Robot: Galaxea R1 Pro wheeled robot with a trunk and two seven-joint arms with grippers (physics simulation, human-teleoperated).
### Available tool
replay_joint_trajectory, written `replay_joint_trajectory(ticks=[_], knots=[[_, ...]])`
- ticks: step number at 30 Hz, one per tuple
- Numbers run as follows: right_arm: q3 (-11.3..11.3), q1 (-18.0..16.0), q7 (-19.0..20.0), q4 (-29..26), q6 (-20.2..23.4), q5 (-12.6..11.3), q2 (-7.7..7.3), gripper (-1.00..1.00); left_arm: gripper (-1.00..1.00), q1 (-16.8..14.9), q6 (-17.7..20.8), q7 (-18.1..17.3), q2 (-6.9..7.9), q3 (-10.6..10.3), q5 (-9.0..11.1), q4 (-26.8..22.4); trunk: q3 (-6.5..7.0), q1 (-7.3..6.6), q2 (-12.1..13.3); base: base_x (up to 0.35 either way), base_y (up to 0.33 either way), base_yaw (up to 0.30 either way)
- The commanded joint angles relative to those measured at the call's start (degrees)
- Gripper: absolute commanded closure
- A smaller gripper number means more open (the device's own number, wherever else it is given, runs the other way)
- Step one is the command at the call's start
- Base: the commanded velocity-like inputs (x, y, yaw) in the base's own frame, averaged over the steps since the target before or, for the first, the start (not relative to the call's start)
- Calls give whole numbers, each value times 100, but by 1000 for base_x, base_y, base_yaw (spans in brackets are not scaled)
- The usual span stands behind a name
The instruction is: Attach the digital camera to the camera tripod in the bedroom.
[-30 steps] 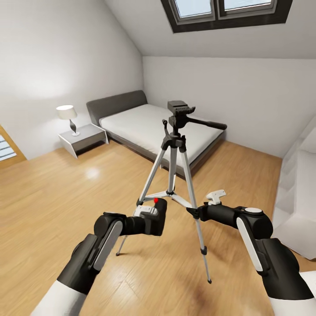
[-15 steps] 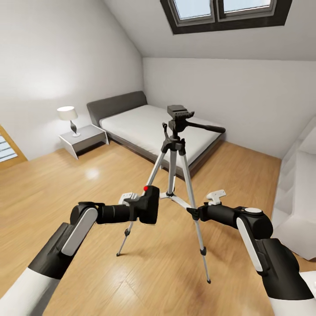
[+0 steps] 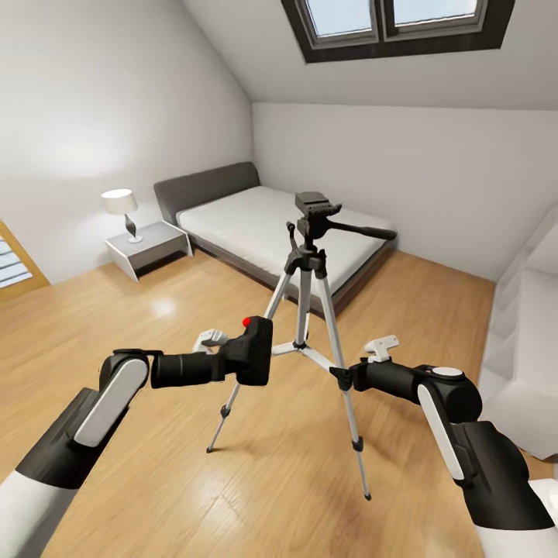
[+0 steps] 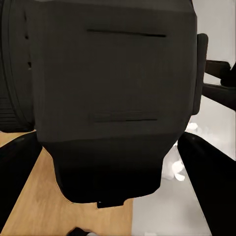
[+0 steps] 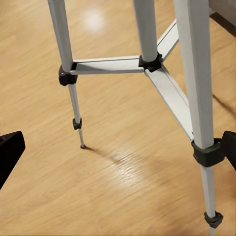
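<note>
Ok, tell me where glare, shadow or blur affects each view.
Head view: soft glare patch on the light wood floor, wide-angle stretch at the edges. Left wrist view: the small black boxy camera sits close, dark and slightly soft. Right wrist view: bright sheen on the floor, faint shadow trailing from the silver-legged tripod.

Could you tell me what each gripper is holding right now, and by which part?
The left gripper holds the digital camera by its body; the right gripper holds nothing.

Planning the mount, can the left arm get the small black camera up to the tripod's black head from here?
Probably yes: the left gripper holds the small black camera below the tripod's black head, with open air between.
</note>
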Motion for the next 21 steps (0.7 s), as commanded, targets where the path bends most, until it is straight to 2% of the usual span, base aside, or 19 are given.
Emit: replay_joint_trajectory(ticks=[1, 2, 3, 4, 10, 11, 16, 17, 18, 20, 21], knots=[[4, -1, -13, -4, 33, -31, -2, -100, 100, -22, 8, -60, 69, -4, 52, -46, 12, -22, 37, 0, 0, 0], [14, 8, -12, -4, 33, -31, 0, -100, 100, -56, 8, -57, 211, -4, 250, -135, 30, -44, 77, 0, 0, 0], [14, 8, -12, -4, 33, -31, 0, -100, 100, -56, 8, -57, 211, -4, 250, -135, 48, -66, 117, 0, 0, 0], [20, 11, -12, -4, 33, -31, 1, -100, 100, -75, 8, -55, 287, -3, 351, -171, 66, -88, 157, 0, 0, 0], [48, 27, -11, -4, 33, -31, 9, -100, 100, -301, 8, -8, 777, 7, 1069, -294, 174, -219, 398, 0, 0, 0], [48, 27, -11, -4, 33, -31, 9, -100, 100, -301, 8, -8, 777, 7, 1069, -294, 192, -241, 438, 0, 0, 0], [57, 29, -9, -4, 33, -31, 12, -100, 100, -651, 8, 154, 1048, 5, 1669, -323, 282, -351, 638, 0, 0, 0], [57, 29, -9, -4, 33, -31, 12, -100, 100, -651, 8, 154, 1048, 5, 1669, -323, 300, -373, 678, 0, 0, 0], [58, 25, -7, -4, 33, -31, 12, -100, 100, -839, 8, 288, 1108, 1, 1894, -303, 317, -395, 718, 0, 0, 0], [61, 17, -2, -4, 36, -31, 11, -100, 100, -1093, 8, 435, 1174, -8, 2126, -245, 353, -439, 799, 0, 0, 0], [61, 17, -2, -4, 36, -31, 11, -100, 100, -1093, 8, 435, 1174, -8, 2126, -245, 371, -461, 839, 0, 0, 0]])
